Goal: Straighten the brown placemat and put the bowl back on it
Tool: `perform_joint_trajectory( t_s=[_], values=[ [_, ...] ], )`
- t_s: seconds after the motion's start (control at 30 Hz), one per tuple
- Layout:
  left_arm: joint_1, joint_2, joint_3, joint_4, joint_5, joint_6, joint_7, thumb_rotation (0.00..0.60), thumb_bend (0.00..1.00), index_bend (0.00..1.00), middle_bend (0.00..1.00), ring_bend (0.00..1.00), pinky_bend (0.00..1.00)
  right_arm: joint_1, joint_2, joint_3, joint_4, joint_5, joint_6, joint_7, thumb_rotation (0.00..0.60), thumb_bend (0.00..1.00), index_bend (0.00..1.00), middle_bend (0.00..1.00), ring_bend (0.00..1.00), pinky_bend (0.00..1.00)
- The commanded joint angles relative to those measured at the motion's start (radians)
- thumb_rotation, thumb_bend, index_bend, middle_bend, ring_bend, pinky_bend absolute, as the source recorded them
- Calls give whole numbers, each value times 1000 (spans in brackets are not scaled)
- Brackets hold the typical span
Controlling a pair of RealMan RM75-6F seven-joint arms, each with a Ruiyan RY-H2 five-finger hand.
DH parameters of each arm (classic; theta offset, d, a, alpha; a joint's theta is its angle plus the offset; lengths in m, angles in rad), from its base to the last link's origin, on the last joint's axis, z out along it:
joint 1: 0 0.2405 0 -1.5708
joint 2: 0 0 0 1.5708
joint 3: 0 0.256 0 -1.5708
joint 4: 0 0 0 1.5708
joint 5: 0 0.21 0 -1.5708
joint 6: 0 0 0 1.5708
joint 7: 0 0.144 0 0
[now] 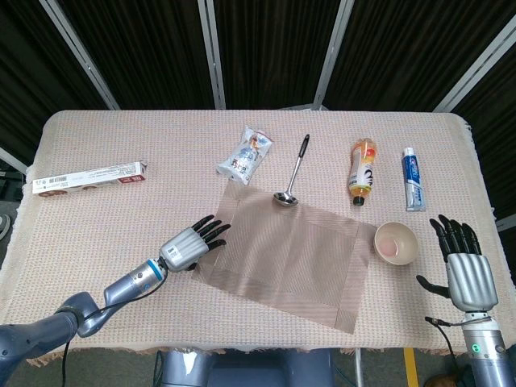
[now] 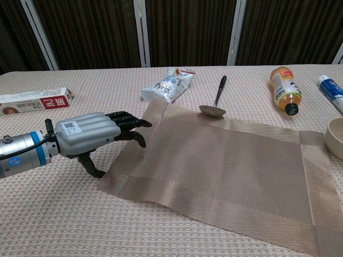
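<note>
The brown placemat [image 1: 290, 251] [image 2: 225, 171] lies skewed on the table, turned clockwise, its far corner by the snack bag. The cream bowl [image 1: 396, 242] [image 2: 336, 138] sits off the mat, just past its right edge. My left hand [image 1: 193, 243] [image 2: 91, 135] is open at the mat's left edge, fingertips over the border; I cannot tell whether they touch it. My right hand [image 1: 465, 264] is open, palm down, right of the bowl and apart from it, seen only in the head view.
A metal ladle [image 1: 293, 173] [image 2: 215, 99] rests with its bowl on the mat's far edge. A snack bag [image 1: 245, 155] [image 2: 168, 85], a drink bottle [image 1: 363, 171] [image 2: 283, 89], a toothpaste tube [image 1: 413, 178] [image 2: 332, 90] and a long box [image 1: 89, 178] [image 2: 35, 100] lie behind.
</note>
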Motion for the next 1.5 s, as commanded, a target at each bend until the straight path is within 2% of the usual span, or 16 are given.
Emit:
perform_joint_trajectory(
  t_s=[0.03, 0.33, 0.6, 0.77, 1.03, 1.27, 1.5],
  values=[
    [-6, 4, 2, -7, 3, 8, 3, 600, 184, 243, 0, 0, 0, -3, 1, 3, -3, -4, 3, -2, 600, 0, 0, 0, 0, 0],
    [-14, 7, 9, -32, -11, 4, 16, 600, 195, 250, 0, 0, 0, -10, 8, 9, -11, -17, 4, -1, 600, 0, 0, 0, 0, 0],
    [-12, 10, 17, -48, -24, 5, 22, 600, 297, 293, 0, 0, 0, -16, 15, 13, -16, -35, 8, 8, 600, 0, 0, 0, 0, 0],
    [-12, 24, 21, -64, -29, 14, 26, 600, 300, 305, 0, 0, 0, -20, 19, 16, -20, -44, 9, 12, 600, 0, 0, 0, 0, 0],
    [-2, 34, 39, -94, -42, 13, 26, 600, 364, 376, 0, 0, 0, -27, 26, 23, -26, -59, 16, 18, 600, 0, 0, 0, 0, 0],
    [5, 25, 50, -100, -59, 6, 25, 600, 475, 438, 0, 0, 0, -34, 32, 29, -30, -72, 18, 27, 600, 0, 0, 0, 0, 0],
    [8, 16, 56, -93, -67, 6, 24, 600, 482, 523, 0, 0, 0, -38, 35, 33, -31, -81, 17, 37, 600, 0, 0, 0, 0, 0]
  ],
)
